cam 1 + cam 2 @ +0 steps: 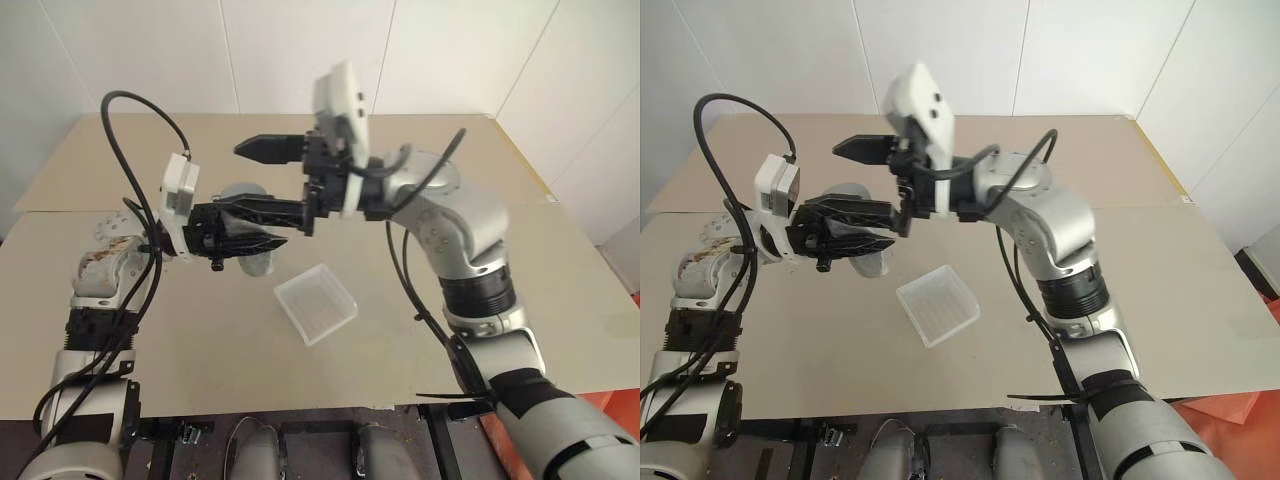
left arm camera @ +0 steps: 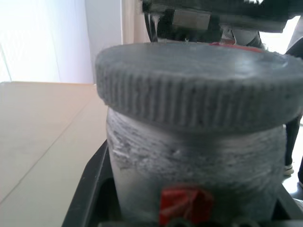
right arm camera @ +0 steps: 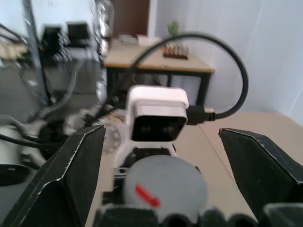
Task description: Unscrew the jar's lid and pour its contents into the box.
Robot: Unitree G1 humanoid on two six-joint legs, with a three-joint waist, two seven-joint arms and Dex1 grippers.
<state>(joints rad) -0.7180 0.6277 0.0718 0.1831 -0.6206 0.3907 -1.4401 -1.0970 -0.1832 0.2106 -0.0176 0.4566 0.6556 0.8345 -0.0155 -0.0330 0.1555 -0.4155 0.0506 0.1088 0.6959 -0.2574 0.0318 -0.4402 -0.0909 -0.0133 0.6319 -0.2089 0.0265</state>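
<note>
The left gripper (image 1: pixel 262 228) hugs the jar (image 2: pixel 199 170) above the table. The lid (image 2: pixel 199 85) looks still on. The right gripper (image 3: pixel 161 165) gapes wide, empty.

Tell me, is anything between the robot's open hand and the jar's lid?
No, nothing visible is in the way. The right gripper is open, one finger on each side of the lid, with clear gaps. The left gripper holds the jar above the table, lid still on.

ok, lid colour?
Pale grey lid, ribbed edge; clearest in the left wrist view.
</note>
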